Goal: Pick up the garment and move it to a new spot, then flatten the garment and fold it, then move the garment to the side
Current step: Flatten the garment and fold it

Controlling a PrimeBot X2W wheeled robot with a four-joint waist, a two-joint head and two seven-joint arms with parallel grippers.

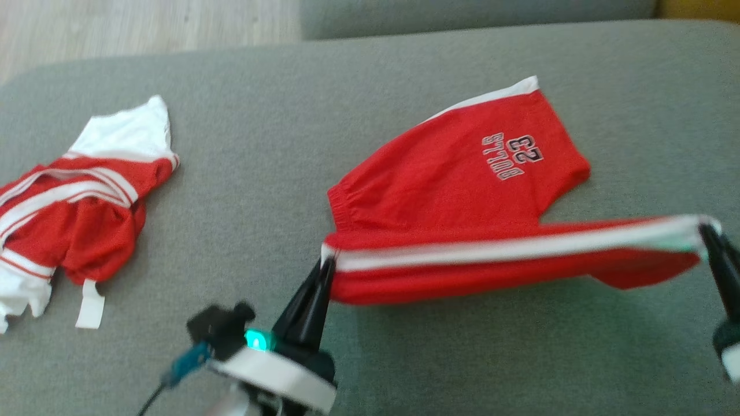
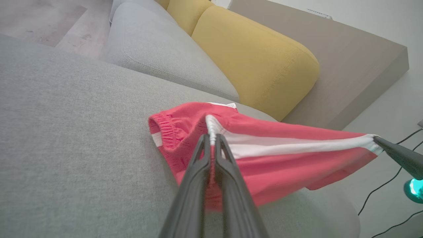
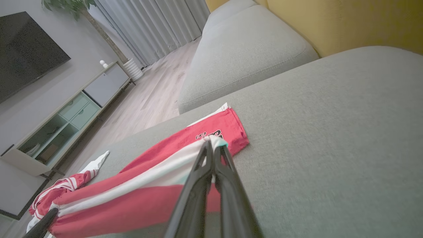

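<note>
Red shorts [image 1: 462, 179] with a white side stripe and "BULLS 23" lettering lie partly on the grey sofa seat [image 1: 370, 92]. Their near edge is lifted and stretched between both grippers. My left gripper [image 1: 326, 263] is shut on the waistband end of the stripe [image 2: 211, 132]. My right gripper [image 1: 706, 230] is shut on the hem end of the same stripe [image 3: 213, 140]. The far leg with the lettering rests flat on the cushion. In the left wrist view the right gripper's fingers [image 2: 393, 153] show at the shorts' [image 2: 274, 155] far corner.
A second red and white garment [image 1: 75, 208] lies crumpled at the seat's left end. Yellow back cushions [image 2: 257, 56] and another grey seat [image 3: 244, 49] border the sofa. Wood floor [image 1: 144, 23] lies beyond; cables [image 2: 390, 185] hang in front of the pale wall at right.
</note>
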